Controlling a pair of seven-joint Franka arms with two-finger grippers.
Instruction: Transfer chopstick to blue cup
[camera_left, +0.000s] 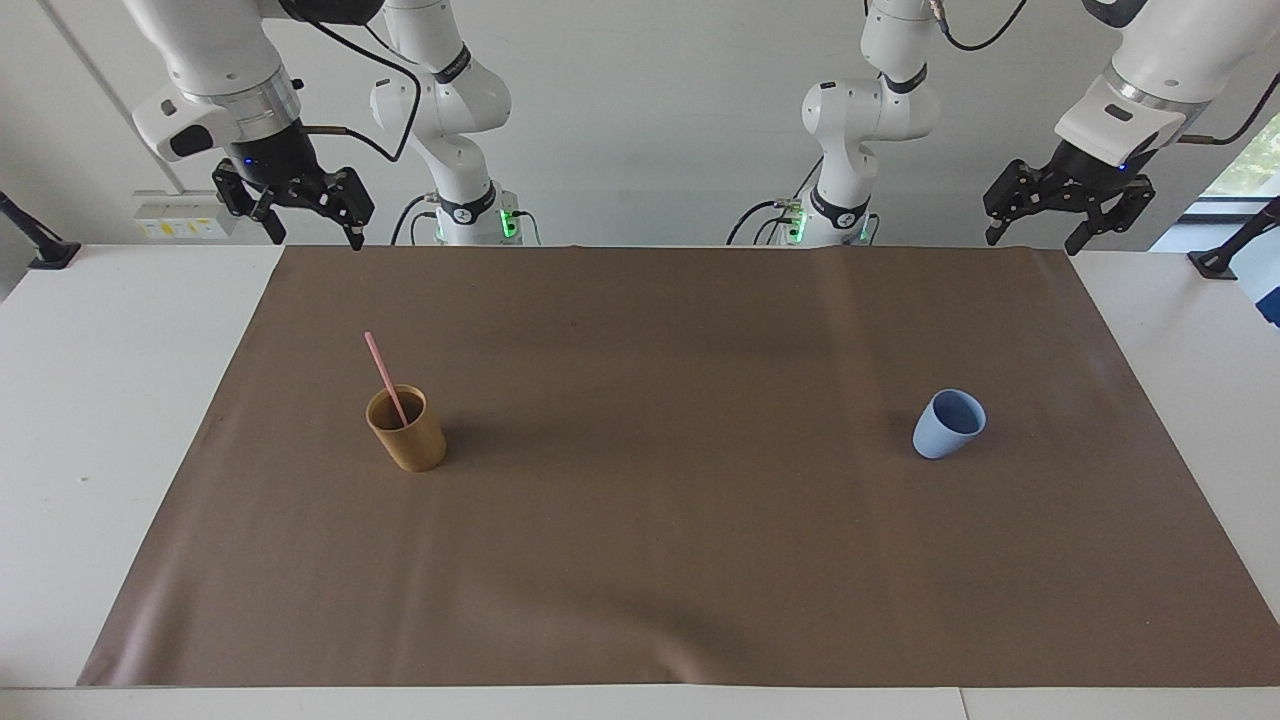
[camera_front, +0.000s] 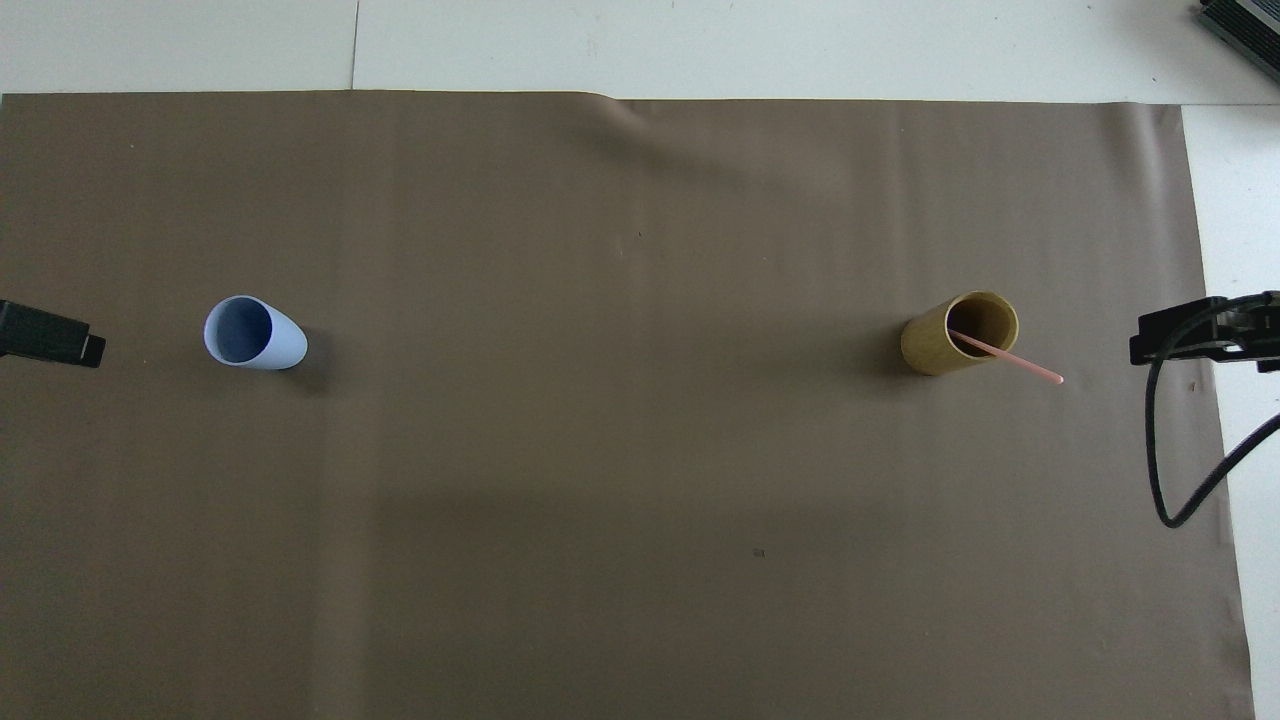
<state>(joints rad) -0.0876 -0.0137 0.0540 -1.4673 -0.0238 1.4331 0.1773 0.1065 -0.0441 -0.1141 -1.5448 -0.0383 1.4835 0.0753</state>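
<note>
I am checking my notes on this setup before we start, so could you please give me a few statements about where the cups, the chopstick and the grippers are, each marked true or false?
1. The chopstick stands tilted in the tan cup. True.
2. The blue cup already holds a stick. False: it is empty.
3. The right gripper is open and holds nothing. True.
4. The left gripper is clamped on the blue cup. False: it is raised over the mat's edge nearest the robots, open and empty.
5. The two cups stand touching each other. False: they are far apart, the tan cup toward the right arm's end, the blue cup toward the left arm's.
</note>
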